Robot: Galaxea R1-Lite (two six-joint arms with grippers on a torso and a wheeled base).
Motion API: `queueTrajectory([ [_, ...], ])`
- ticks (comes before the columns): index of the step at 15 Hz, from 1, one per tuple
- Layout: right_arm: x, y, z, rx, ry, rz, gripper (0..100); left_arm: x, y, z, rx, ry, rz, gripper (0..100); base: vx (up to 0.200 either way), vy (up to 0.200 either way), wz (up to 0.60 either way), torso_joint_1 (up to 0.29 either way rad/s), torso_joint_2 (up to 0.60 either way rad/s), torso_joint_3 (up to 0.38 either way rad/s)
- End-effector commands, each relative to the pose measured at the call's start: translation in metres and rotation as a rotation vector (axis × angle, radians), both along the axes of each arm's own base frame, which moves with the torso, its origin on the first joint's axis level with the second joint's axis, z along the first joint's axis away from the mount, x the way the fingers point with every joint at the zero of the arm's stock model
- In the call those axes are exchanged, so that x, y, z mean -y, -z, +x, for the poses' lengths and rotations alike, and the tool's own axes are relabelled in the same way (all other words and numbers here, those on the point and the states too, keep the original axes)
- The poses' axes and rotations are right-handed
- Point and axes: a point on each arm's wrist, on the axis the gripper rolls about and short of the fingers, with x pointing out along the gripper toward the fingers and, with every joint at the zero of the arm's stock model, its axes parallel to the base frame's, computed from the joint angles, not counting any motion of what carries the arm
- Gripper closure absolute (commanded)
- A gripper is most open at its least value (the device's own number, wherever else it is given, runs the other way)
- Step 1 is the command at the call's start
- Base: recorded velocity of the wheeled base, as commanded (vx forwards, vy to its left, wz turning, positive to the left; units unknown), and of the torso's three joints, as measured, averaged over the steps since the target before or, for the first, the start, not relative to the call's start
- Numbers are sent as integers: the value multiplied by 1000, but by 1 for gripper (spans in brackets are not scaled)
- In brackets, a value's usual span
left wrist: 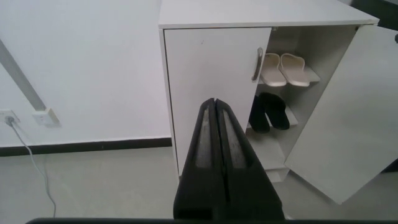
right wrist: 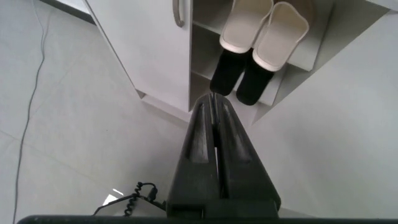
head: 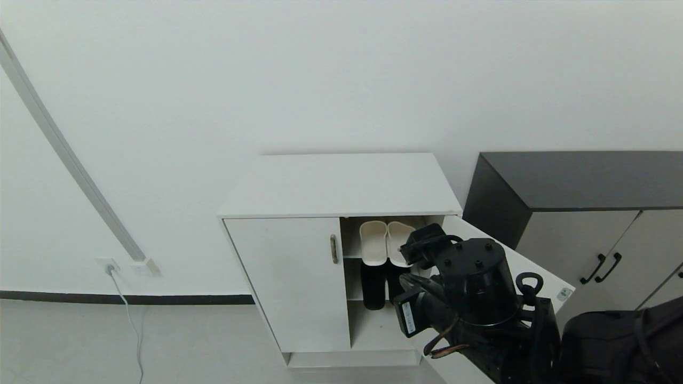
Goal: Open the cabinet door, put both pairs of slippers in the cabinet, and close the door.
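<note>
Left gripper (left wrist: 215,102), right gripper (right wrist: 214,101) pressed together, empty; white slippers (head: 387,242) shelved above black slippers (head: 372,285) in cabinet (head: 336,184), apart from both

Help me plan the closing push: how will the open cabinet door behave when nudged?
The open door looks like a flat rigid panel hinged on one side, so it will probably swing, not flex. It seems thin, so a gentle push should do. Its smooth face may let the right end effector slide.

Looks like a plain office or lab room to me: bare white wall (head: 320,80), grey floor (head: 64,341), a cable duct (head: 74,160) running down to a wall socket (head: 106,263) on the left, plus 2 storage units, a white cabinet (head: 341,184) and a dark-topped cabinet (head: 581,176) right of it.
</note>
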Motion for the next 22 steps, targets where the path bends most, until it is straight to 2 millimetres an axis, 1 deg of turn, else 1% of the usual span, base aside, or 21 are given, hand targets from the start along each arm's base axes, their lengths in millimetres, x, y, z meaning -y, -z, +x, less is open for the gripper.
queueTrajectory([
  [1, 0, 0, 0, -1, -2, 0, 100, 0, 0, 0, -1, 0, 0, 100, 0, 0, 0, 0, 0, 0],
  [8, 0, 1, 0, -2, -2, -1, 100, 0, 0, 0, 1, 0, 0, 100, 0, 0, -600, 6, 0, -2],
  [12, 1, 0, 1, 15, 2, 16, 100, 0, 0, 0, -1, 0, 0, 100, 0, 0, 0, 116, -254, -141],
  [17, 3, 1, 2, 37, -2, 12, 100, 0, 0, 0, 1, 0, 0, 100, 0, 0, 0, 4, -11, -6],
  [22, 4, 1, 3, 37, 1, 12, 100, 0, 0, 0, -1, 0, 0, 100, -200, 0, 0, 8, 5, 0],
])
